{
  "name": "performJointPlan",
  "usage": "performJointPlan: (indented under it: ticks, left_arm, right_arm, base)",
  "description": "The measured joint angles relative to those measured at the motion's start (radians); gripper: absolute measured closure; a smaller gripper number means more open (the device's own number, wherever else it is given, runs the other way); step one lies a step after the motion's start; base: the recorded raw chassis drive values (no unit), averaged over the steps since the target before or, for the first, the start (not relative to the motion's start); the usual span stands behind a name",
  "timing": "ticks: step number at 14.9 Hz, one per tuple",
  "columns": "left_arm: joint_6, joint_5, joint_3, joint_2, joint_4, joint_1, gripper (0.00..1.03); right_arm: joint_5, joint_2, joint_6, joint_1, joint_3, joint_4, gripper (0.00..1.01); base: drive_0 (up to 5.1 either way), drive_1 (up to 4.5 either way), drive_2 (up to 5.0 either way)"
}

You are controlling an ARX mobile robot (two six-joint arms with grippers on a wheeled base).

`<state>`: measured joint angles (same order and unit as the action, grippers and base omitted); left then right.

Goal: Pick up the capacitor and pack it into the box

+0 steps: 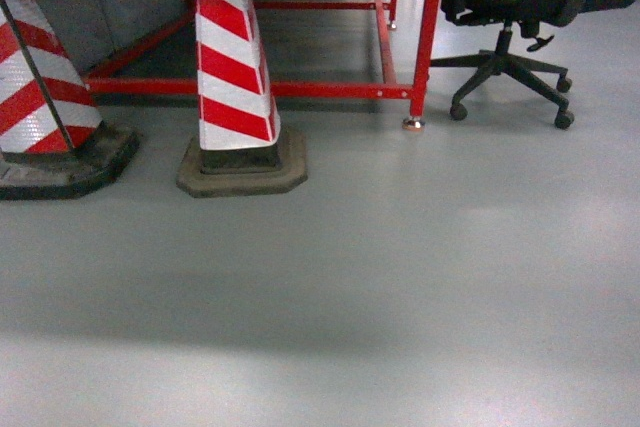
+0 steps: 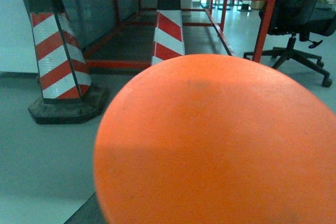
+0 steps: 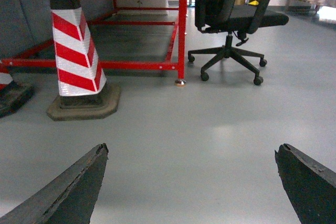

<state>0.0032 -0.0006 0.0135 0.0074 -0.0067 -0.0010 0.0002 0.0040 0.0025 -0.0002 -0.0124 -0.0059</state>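
Floor (image 1: pixel 400 287) is nearly all you have in front of you: grey, smooth, with no counter, no capacitor and no box in any of the three views. You must find them before any grasp is possible.

At the far side of the floor stand two red-and-white striped cones (image 1: pixel 235 77) on dark bases, a red steel frame (image 1: pixel 330 89) behind them, and a black office chair (image 1: pixel 510 57) on castors at the right.

The right gripper (image 3: pixel 191 182) has its two dark fingers (image 3: pixel 68 192) standing wide apart at the lower corners of the right wrist view, with only floor between them; it holds nothing. The left gripper is holding something: a large round orange surface (image 2: pixel 220 145) fills most of the left wrist view. What this orange thing is, I cannot say.

About handling, this is only my judgement from the task words: a capacitor is probably light and stiff, with thin legs that bend easily, so take it on the body, not on the legs. The box will probably want an approach from above, over its rim.
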Motion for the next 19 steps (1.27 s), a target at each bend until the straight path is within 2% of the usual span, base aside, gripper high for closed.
performJointPlan:
  ticks: [11,17,19]
  left_arm:
    - [0.000,0.000,0.000,0.000,0.002,0.000,0.59]
    - [0.000,-0.002,0.000,0.000,0.001,0.000,0.59]
    - [0.000,-0.002,0.000,0.000,0.001,0.000,0.59]
  right_arm:
    - [0.000,0.000,0.000,0.000,0.000,0.000,0.03]
    - [-0.003,0.000,0.000,0.000,0.000,0.003,0.03]
    - [-0.002,0.000,0.000,0.000,0.000,0.002,0.03]
  base:
    - [-4.8,2.39,2.4]
    - [0.0,0.00,0.0]
    - [0.1,4.06,-3.9]
